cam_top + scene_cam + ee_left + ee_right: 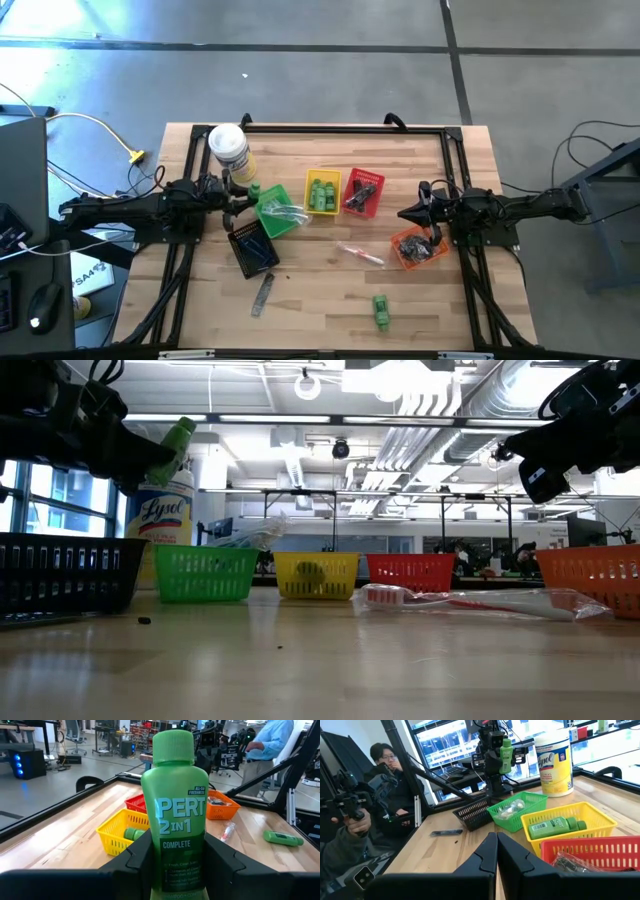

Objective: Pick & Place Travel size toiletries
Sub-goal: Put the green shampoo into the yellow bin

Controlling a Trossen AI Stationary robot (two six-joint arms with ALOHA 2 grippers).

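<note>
My left gripper (180,870) hangs over the table's left side, by the green basket (278,212), shut on a bright green mini bottle (175,795) marked PERT 2 in 1. More green bottles lie in the yellow basket (322,193), and another lies on its side on the table near the front edge. A packed toothbrush (360,254) and a grey comb (263,293) lie flat on the wood. My right gripper (496,842) is shut on nothing, in the air beside the orange basket (420,247). My left gripper pinches the bottle's lower body (175,857) between its two fingers (137,862), one on each side. The fingers come level from the table's left. The bottle stands about upright in the hold, cap (172,747) up, lifted clear of the table.
A row of small baskets crosses the middle: black (253,247), green, yellow, red (362,193), orange. A big white Lysol canister (229,150) stands at the far left. A black frame rims the table. People show in the room beyond. Bare wood lies along the near edge.
</note>
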